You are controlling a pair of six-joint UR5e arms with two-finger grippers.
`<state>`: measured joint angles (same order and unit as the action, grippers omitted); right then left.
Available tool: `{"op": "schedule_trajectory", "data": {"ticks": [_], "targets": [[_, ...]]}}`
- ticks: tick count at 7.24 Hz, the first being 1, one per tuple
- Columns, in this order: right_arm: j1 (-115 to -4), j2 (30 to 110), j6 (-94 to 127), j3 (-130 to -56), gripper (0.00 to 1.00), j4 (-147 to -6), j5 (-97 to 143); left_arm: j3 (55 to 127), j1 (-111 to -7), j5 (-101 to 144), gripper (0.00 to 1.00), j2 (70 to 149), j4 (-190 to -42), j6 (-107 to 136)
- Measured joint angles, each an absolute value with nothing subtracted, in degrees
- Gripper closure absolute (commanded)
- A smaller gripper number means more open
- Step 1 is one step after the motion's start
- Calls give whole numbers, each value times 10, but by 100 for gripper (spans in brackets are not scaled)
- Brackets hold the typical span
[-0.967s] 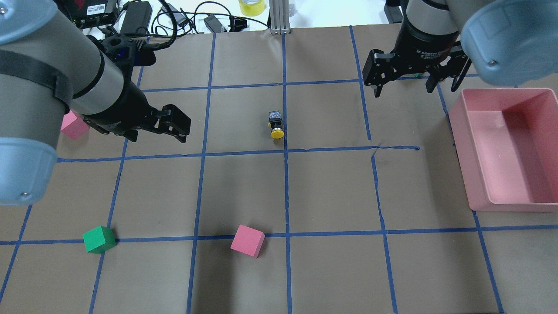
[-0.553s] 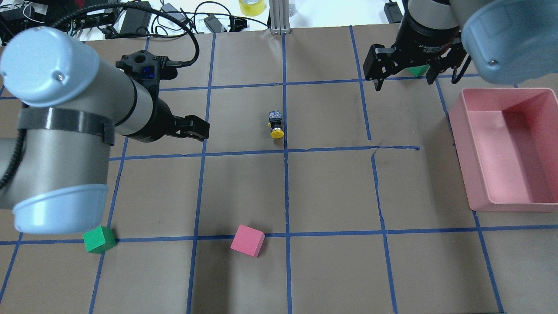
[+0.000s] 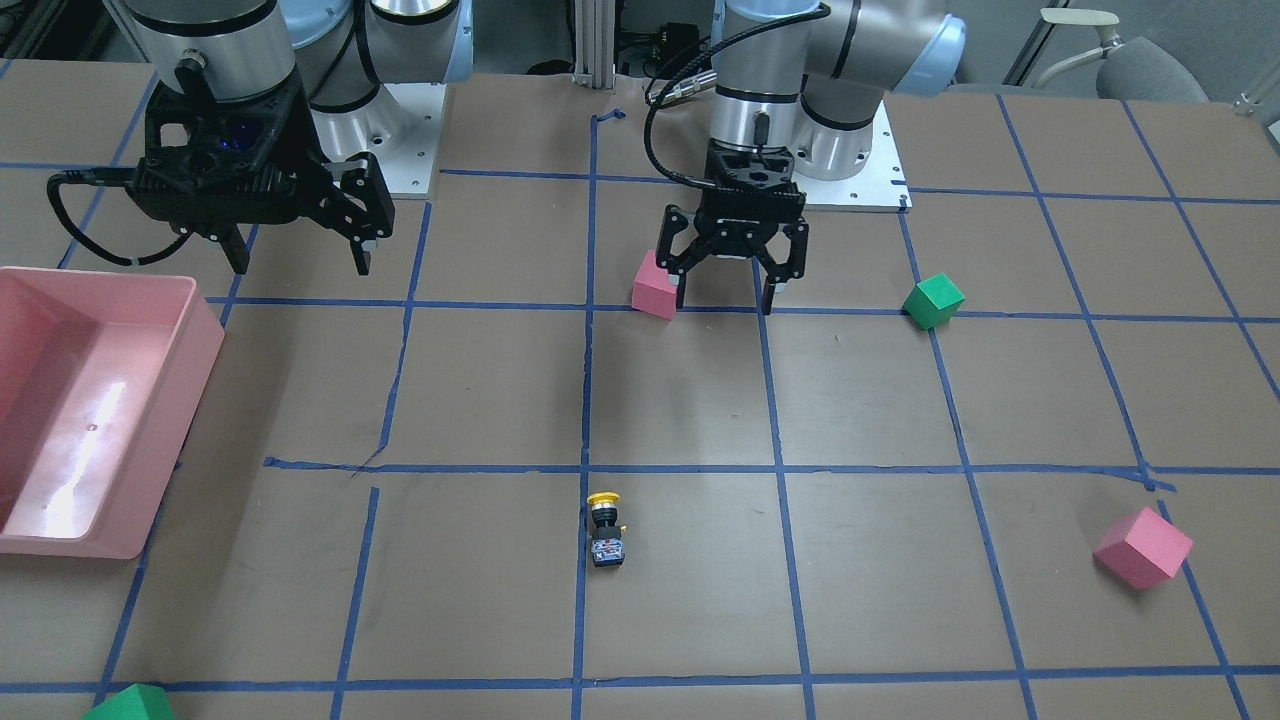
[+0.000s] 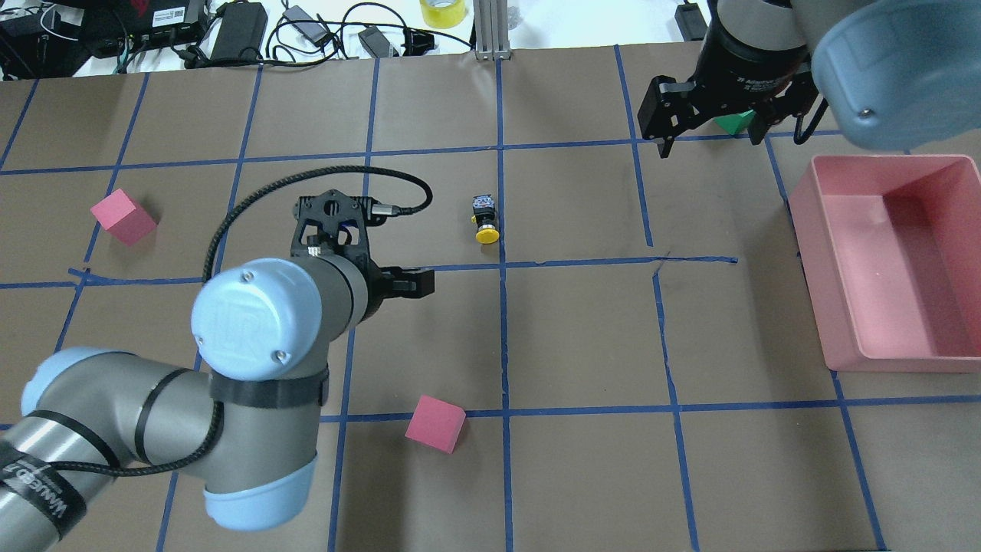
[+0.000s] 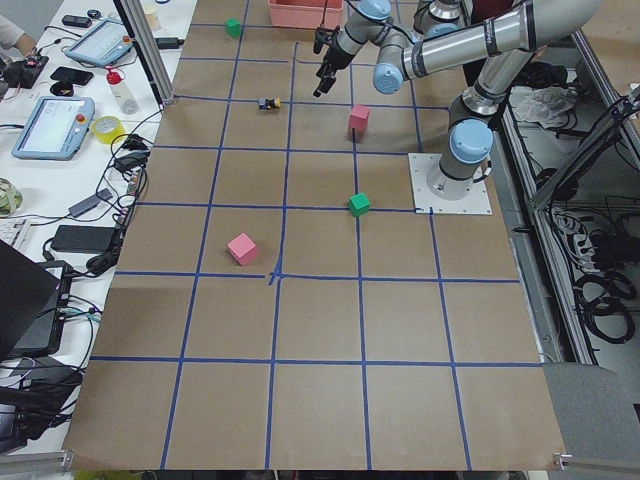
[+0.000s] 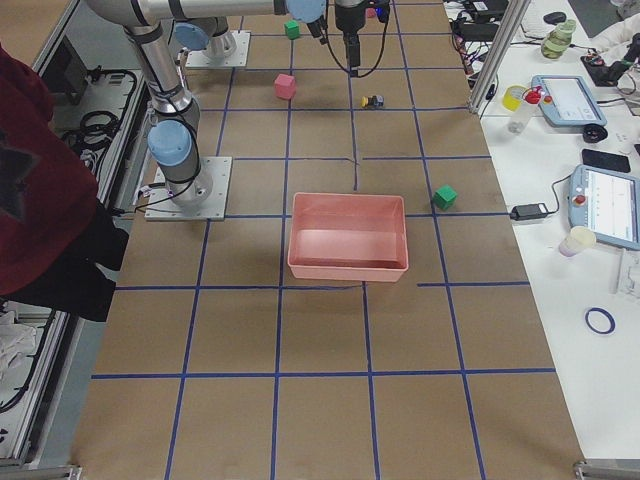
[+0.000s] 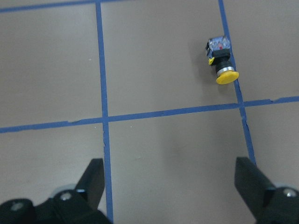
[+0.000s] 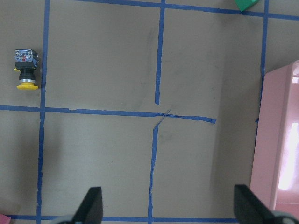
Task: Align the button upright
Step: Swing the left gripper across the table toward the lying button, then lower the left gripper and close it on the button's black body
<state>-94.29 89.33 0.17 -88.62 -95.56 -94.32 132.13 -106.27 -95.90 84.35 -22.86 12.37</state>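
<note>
Left gripper (image 3: 724, 298) is spread wide, nothing held, hanging above the table. The button (image 7: 220, 60) lies on its side, yellow cap toward the robot. It sits ahead and to the right of the left fingers (image 7: 93, 173), well apart from them, touching a blue tape line (image 7: 248, 135). Right gripper (image 3: 302, 264) is also wide and empty. In its wrist view the button is ahead and far to the left. The pink bin (image 8: 280, 140) is just off its right finger.
</note>
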Motion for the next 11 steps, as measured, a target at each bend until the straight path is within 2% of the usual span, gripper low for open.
{"op": "schedule_trajectory", "data": {"ticks": [4,8,11], "targets": [[-942,892,-2,-887,0,-955,-946,1330,-1102,-967,0,963,-98,153],[-942,889,-12,-887,0,-957,-951,1259,-1103,-964,1,1094,-17,158],[-933,886,-34,-888,0,-989,-946,1212,-1111,-955,1,1164,24,172]]}}
